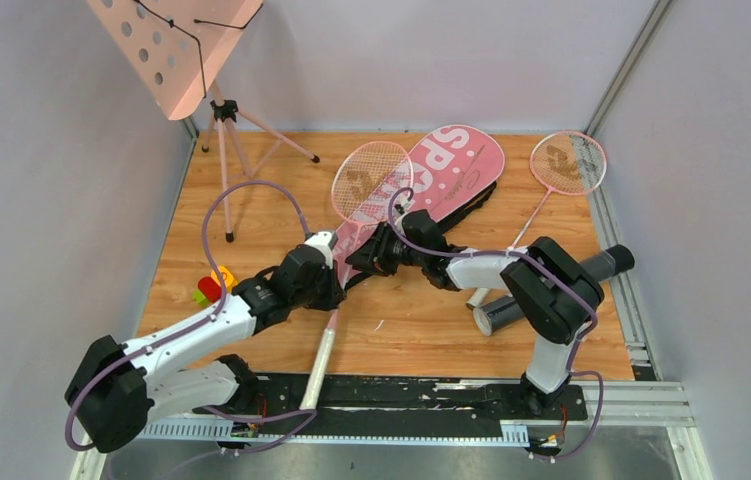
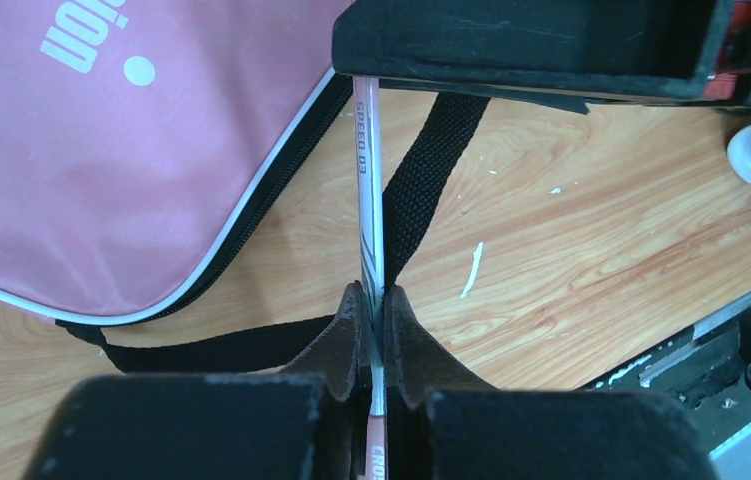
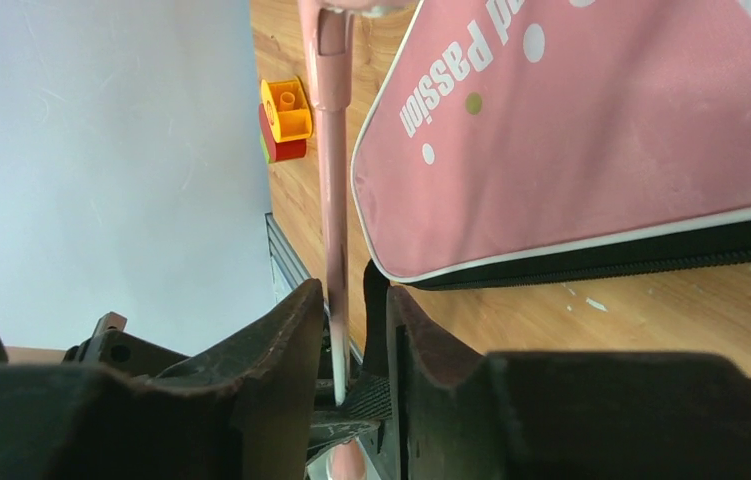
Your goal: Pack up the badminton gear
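Your left gripper [image 2: 376, 302] fills the bottom of its wrist view. It is clamped on the thin shaft of the first racket [image 2: 368, 170], with both fingers pressed against the white section lettered "SPEED 03".

From there the shaft runs straight up to your right gripper [image 3: 355, 296], which straddles the pink part nearer the head. Its jaws stand partly apart. The shaft lies against one finger, but you cannot tell whether the other presses on it. A black strap [image 2: 421, 190] from the bag also passes between those fingers.

From above, this racket's head rests on the pink bag [image 1: 456, 165]. Its white handle reaches the near edge of the worktop [image 1: 411, 335]. The two grippers meet just beside the bag's lower end, around the middle of the worktop. The bag slants from there toward the far edge.

Your second racket [image 1: 568, 162] lies well apart, with its head in the far right corner and its handle pointing inward. The black tube [image 1: 551, 292] lies near the right edge, just beside that handle.

Some toy blocks [image 1: 213, 287] sit by the left edge, and the music stand [image 1: 176, 45] stands in the far left corner.
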Robot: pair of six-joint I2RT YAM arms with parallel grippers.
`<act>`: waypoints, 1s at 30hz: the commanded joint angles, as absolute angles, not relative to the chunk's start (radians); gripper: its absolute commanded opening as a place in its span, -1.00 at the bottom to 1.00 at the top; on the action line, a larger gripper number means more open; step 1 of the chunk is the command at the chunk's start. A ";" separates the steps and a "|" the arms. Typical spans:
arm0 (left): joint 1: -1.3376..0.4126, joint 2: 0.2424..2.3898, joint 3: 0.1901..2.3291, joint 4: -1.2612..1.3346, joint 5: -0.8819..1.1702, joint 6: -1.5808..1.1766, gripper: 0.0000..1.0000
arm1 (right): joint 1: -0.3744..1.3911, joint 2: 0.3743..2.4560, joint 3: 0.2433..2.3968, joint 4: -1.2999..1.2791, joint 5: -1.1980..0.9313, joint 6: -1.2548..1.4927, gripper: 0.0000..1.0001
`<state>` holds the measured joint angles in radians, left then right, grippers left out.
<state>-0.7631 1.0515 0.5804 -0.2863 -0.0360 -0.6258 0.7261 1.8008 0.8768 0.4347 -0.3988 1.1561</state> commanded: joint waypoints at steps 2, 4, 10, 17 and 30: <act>-0.767 1.013 0.584 -0.187 0.003 -0.634 -0.95 | 0.737 1.847 0.913 0.542 -0.422 1.192 -0.41; -0.767 1.013 0.583 -0.172 0.022 -0.642 -0.96 | 0.740 1.860 0.918 0.557 -0.428 1.202 -0.49; -0.767 1.001 0.577 -0.172 0.024 -0.637 -0.91 | 0.757 1.858 0.909 0.585 -0.405 1.205 -1.00; -0.767 0.961 0.559 -0.188 0.003 -0.639 -0.47 | 0.759 1.839 0.907 0.600 -0.387 1.188 -1.00; -0.767 0.925 0.593 -0.266 0.044 -0.486 0.49 | 0.686 1.663 0.849 0.515 -0.337 1.114 -1.00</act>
